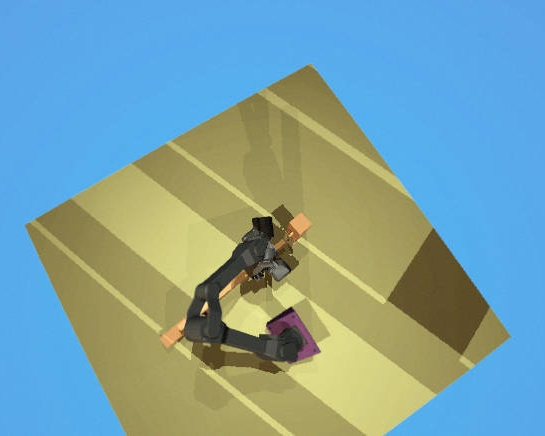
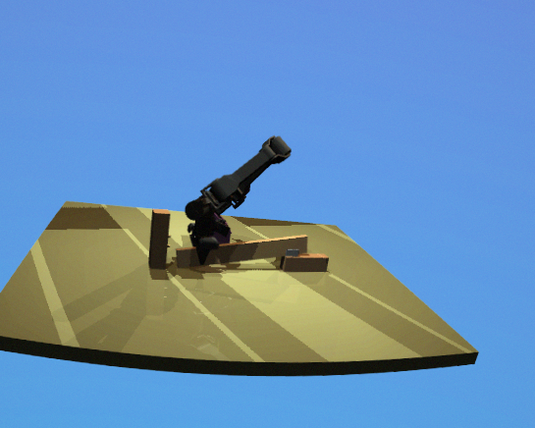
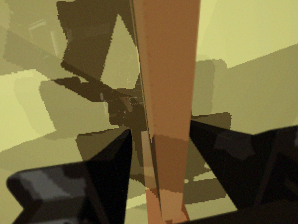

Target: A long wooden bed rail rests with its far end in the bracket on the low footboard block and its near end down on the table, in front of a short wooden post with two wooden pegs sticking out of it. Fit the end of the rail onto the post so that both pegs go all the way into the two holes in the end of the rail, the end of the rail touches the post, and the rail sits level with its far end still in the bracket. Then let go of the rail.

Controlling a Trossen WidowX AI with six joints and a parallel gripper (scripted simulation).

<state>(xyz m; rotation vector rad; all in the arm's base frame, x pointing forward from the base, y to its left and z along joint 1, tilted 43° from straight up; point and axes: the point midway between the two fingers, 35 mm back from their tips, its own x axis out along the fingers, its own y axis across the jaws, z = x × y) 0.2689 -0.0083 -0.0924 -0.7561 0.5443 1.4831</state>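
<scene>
The long wooden rail (image 1: 233,285) (image 2: 257,249) (image 3: 167,75) slopes. Its far end is raised in the bracket (image 2: 293,252) on the low footboard block (image 2: 306,263), and its near end is down at the table. The upright post (image 1: 300,224) (image 2: 159,240) stands a short gap beyond the near end. Its pegs are small dark stubs in the exterior view, above the rail's near end. My gripper (image 2: 203,257) (image 3: 158,128) is partly open, low over the rail near that end, with a finger on each side. The right fingertip is at the rail's side; a gap shows at the left. The rail-end holes are hidden.
The arm's purple base plate (image 1: 307,345) is to one side of the rail. The arm's links pass above the rail's far part in the top view. Striped shadows cross the table (image 1: 347,150) (image 2: 375,319).
</scene>
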